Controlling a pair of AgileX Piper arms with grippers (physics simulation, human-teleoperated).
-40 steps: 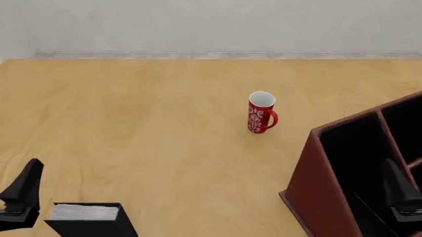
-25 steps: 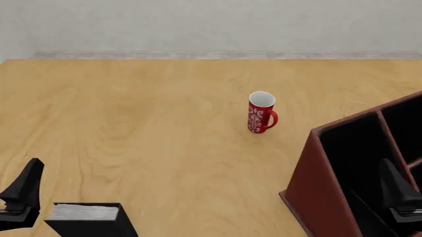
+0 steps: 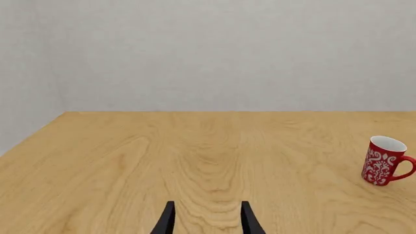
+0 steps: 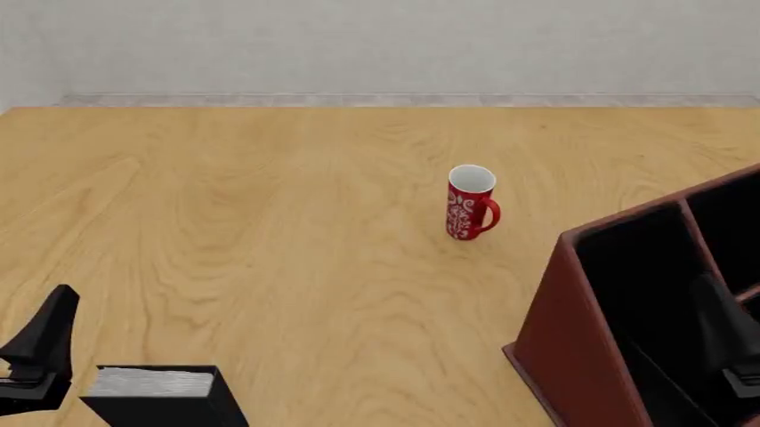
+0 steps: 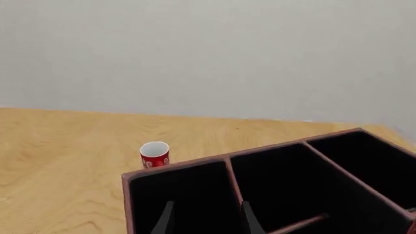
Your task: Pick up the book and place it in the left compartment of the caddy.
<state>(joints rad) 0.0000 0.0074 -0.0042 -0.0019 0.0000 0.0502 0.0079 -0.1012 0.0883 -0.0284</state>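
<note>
Pale wooden surface (image 4: 273, 222) carries the book (image 4: 166, 394) at its near left edge, just beside the left tool (image 3: 206, 219), whose fingers stand parted and empty. Far right, the right tool (image 5: 205, 218), also parted and empty, hovers over the caddy (image 4: 570, 338); a red mug (image 4: 471, 203) stands mid-surface.

the book (image 4: 166, 394), black with a grey-white page edge, stood on the table well left of the caddy (image 4: 570, 347). the caddy's reddish-brown walls enclosed its black-lined left compartment (image 4: 647, 294), which held no book.
</note>
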